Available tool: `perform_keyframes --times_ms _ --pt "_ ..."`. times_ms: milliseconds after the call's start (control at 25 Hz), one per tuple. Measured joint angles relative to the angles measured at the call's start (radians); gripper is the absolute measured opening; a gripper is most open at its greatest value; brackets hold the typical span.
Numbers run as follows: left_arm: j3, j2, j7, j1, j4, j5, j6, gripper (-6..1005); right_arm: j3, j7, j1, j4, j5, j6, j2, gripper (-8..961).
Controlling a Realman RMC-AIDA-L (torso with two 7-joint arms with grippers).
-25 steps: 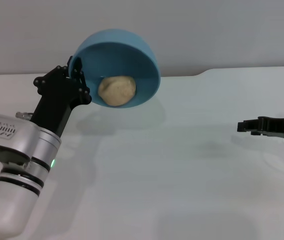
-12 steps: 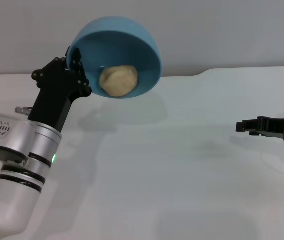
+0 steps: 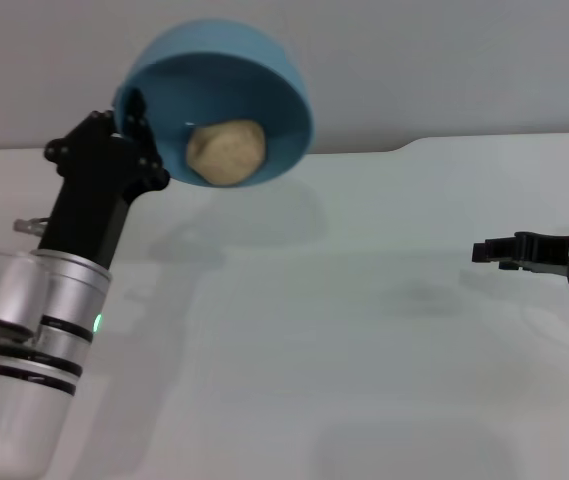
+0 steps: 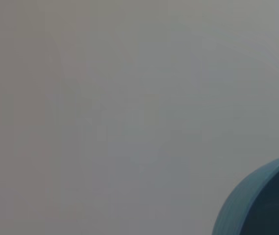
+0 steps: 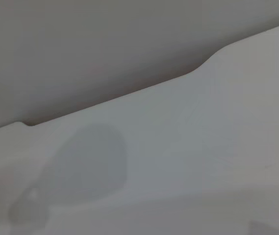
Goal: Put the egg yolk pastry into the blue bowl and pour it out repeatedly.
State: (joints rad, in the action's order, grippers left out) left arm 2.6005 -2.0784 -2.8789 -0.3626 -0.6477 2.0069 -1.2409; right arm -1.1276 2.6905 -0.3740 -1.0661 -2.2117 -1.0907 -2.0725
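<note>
My left gripper [image 3: 136, 120] is shut on the rim of the blue bowl [image 3: 264, 80] and holds it up in the air at the back left, tilted so its mouth faces me. The egg yolk pastry [image 3: 225, 151], a pale beige ball, rests inside the bowl against its lower wall. A part of the blue bowl's rim also shows in the left wrist view [image 4: 249, 203]. My right gripper [image 3: 486, 251] hangs low over the table at the right edge, far from the bowl.
The white table [image 3: 344, 330] spreads under both arms, with the bowl's shadow [image 3: 244, 235] on it below the bowl. The table's back edge has a step [image 3: 404, 148] before a grey wall. The right wrist view shows that edge [image 5: 198, 68] and a shadow.
My left gripper has lifted the bowl a little higher and carried it to the left. The pastry stays inside. The right arm has not moved.
</note>
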Motion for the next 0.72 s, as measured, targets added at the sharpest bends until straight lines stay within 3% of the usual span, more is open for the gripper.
perform_keyframes --times_ms 160,720 --pt "0.042 0.000 0.000 -0.008 -0.001 -0.056 -0.041 -1 0.003 0.000 0.000 0.000 0.000 0.000 0.000 398" --pt "0.116 0.000 0.000 -0.024 0.011 -0.050 -0.145 -2 0.007 0.000 -0.006 -0.007 0.014 0.000 0.003 399"
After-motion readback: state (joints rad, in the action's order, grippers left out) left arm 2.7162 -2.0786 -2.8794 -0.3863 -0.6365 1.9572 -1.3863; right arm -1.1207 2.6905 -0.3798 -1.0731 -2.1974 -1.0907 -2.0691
